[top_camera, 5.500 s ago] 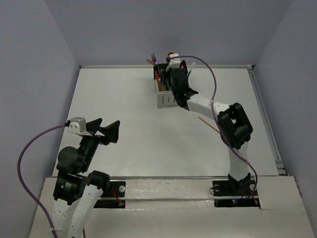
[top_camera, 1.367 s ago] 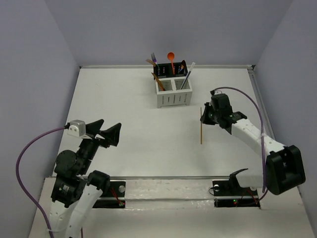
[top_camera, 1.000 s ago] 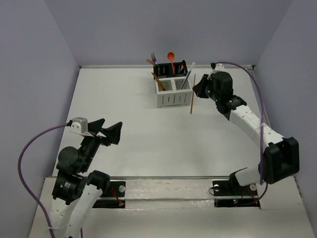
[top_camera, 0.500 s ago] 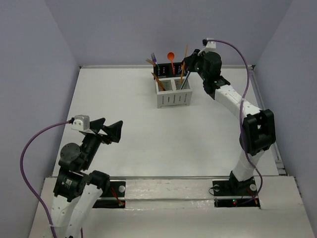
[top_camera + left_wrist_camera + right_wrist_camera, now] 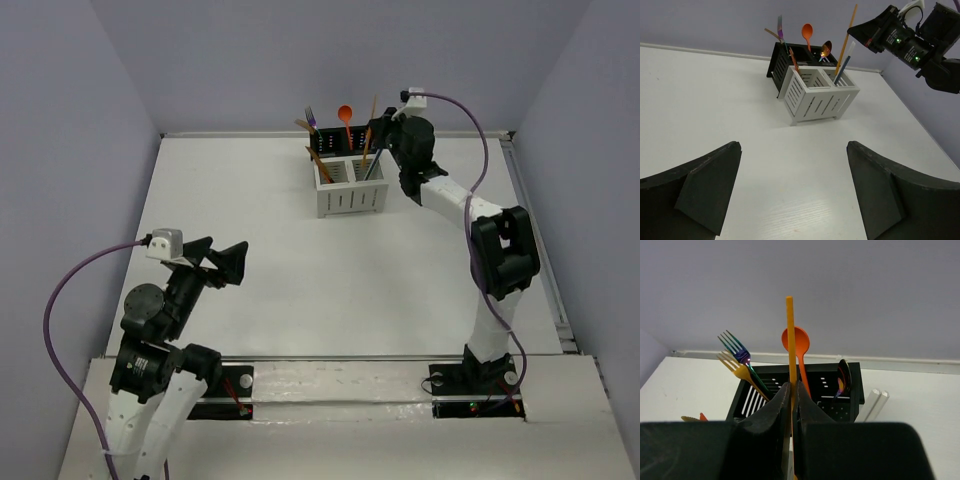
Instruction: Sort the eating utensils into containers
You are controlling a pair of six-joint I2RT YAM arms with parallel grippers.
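Standing utensils crowd the containers from above; open table apparently surrounds them

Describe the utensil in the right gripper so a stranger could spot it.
At the far edge of the table stands the block of containers. Above it the right gripper pinches an orange chopstick, upright. Unlike the orange spoon beside it, it is a plain straight stick.

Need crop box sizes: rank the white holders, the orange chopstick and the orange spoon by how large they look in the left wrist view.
1. white holders
2. orange chopstick
3. orange spoon; its lower handle is hidden, so only the visible part is ranked.
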